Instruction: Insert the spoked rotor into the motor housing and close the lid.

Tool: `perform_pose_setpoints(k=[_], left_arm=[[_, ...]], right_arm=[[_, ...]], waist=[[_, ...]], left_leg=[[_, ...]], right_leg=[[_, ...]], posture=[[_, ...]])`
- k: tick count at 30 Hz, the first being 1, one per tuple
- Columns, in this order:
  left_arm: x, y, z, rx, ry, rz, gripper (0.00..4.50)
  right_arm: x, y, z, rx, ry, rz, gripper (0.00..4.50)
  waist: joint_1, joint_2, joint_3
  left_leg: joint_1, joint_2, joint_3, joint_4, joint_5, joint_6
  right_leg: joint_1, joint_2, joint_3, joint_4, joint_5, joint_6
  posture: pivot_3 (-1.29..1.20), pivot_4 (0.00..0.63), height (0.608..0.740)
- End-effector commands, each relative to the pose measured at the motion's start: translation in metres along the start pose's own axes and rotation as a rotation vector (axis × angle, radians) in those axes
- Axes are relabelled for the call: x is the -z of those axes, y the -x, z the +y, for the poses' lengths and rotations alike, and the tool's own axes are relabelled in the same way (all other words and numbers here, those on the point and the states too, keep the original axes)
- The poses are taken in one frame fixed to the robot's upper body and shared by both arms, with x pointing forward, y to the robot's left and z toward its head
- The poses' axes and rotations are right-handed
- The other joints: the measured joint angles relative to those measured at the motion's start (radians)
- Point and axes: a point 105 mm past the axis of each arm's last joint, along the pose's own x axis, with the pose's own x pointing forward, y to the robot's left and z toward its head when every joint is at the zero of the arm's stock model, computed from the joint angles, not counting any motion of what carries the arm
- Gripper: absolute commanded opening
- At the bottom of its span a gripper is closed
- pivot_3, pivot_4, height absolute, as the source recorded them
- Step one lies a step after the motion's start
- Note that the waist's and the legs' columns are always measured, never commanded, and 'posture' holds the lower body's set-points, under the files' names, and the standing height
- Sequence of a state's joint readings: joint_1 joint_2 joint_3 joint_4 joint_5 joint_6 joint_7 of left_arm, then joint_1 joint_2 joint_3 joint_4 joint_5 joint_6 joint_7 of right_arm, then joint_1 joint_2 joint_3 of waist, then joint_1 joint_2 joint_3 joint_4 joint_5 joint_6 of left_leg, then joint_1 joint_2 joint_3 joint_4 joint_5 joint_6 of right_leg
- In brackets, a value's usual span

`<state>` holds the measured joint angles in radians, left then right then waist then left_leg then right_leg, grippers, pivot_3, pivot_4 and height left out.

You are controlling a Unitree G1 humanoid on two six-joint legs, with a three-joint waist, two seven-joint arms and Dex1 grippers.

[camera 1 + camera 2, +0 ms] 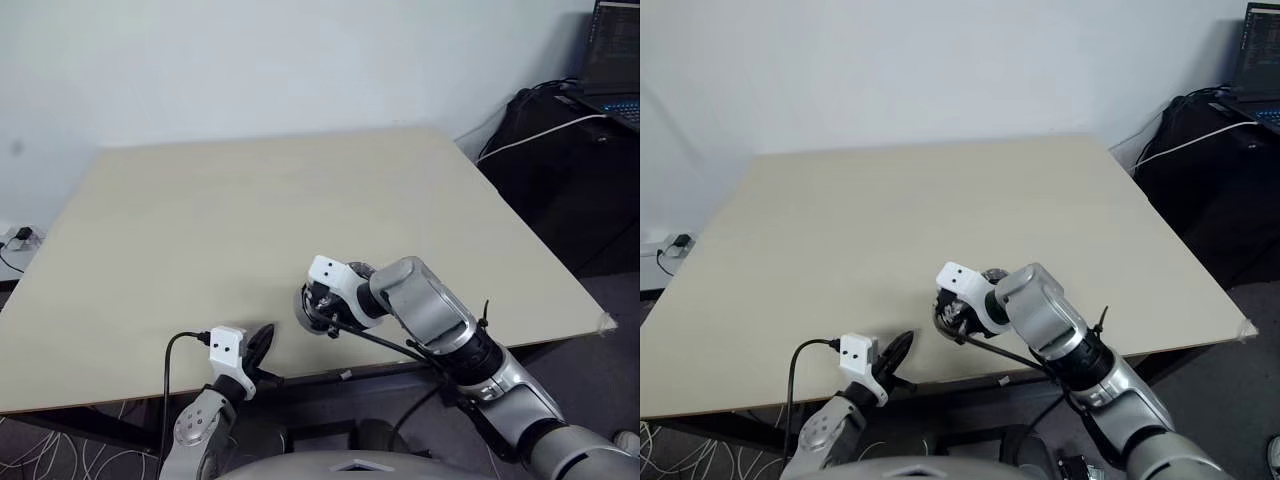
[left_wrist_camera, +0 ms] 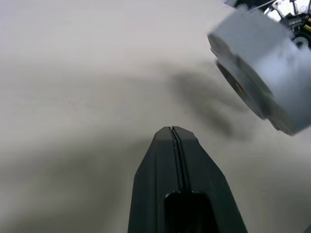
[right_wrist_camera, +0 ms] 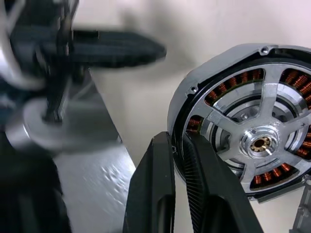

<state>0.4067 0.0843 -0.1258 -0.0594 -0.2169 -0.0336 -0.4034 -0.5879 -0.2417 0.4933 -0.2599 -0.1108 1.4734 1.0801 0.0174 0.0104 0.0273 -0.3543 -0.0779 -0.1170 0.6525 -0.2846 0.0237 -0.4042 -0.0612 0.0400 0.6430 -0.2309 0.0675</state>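
Gripping the housing [image 3: 243, 121] by its dark rim, the right gripper [image 3: 179, 145] has its jaws drawn narrow, one finger on the rim's outer wall and the other just inside it. In the right wrist view the rotor [image 3: 262, 141] already sits in the housing: its silver spokes spread from a bright hub with a brass-coloured centre, and the copper windings show through the gaps between them. From the head views the right arm reaches in over the near edge of the surface [image 1: 300, 200], a little right of that edge's middle, with the wrist bent so the jaws point down and toward the left; the housing [image 1: 318, 308] shows there as a dark round shape at the fingers, and it looks to be held tilted just off the surface, though the angle makes that hard to judge.

The left gripper [image 1: 262, 340] rests at the near edge, left of the right one and just beside it without touching. Its jaws are pressed together with nothing between them, as the left wrist view shows plainly, and they point across the surface toward the right hand.
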Motion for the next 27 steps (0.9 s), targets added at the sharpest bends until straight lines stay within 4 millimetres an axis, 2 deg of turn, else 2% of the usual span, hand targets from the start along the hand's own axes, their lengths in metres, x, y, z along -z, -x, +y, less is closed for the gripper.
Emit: perform_pose_setpoints(k=[1,5,17,21,27], left_arm=[[-0.011,-0.001,0.000,0.004,-0.003,-0.048,0.00],[-0.010,-0.001,-0.001,0.002,-0.001,-0.048,0.00],[-0.009,-0.002,-0.004,0.024,0.005,-0.042,0.00],[-0.009,-0.002,-0.005,0.024,0.005,-0.042,0.00],[-0.008,0.000,-0.006,0.023,0.010,-0.037,0.00]], right_arm=[[-0.019,0.009,-0.008,0.049,-0.118,-0.054,0.05],[-0.020,0.006,-0.012,0.045,-0.191,-0.061,0.05],[-0.011,-0.003,-0.019,0.048,-0.312,-0.056,0.05],[-0.010,-0.012,-0.016,0.028,-0.352,-0.051,0.05],[-0.018,-0.025,-0.010,0.016,-0.401,-0.054,0.05]], waist=[[-0.002,0.000,0.000],[-0.002,0.000,0.000],[-0.018,0.000,0.000],[-0.028,0.001,-0.001],[-0.033,0.003,-0.002]], left_leg=[[-0.002,0.000,0.000,0.000,0.000,0.000],[-0.006,-0.001,0.000,0.000,0.001,-0.001],[-0.007,-0.001,0.000,0.000,0.001,0.000],[-0.006,-0.001,0.000,0.000,0.001,0.000],[-0.006,0.000,0.000,0.000,0.001,0.000]], right_leg=[[-0.002,0.000,0.000,0.001,0.000,0.000],[-0.007,0.000,0.000,0.000,0.001,-0.001],[-0.007,0.000,0.000,0.000,0.001,-0.001],[-0.007,0.000,0.000,0.001,0.001,-0.001],[-0.007,0.001,0.001,0.001,0.001,-0.001]], posture=[[0.00,0.000,0.740],[0.00,0.000,0.740],[0.00,0.000,0.740],[0.00,0.000,0.740],[0.00,0.000,0.740]])
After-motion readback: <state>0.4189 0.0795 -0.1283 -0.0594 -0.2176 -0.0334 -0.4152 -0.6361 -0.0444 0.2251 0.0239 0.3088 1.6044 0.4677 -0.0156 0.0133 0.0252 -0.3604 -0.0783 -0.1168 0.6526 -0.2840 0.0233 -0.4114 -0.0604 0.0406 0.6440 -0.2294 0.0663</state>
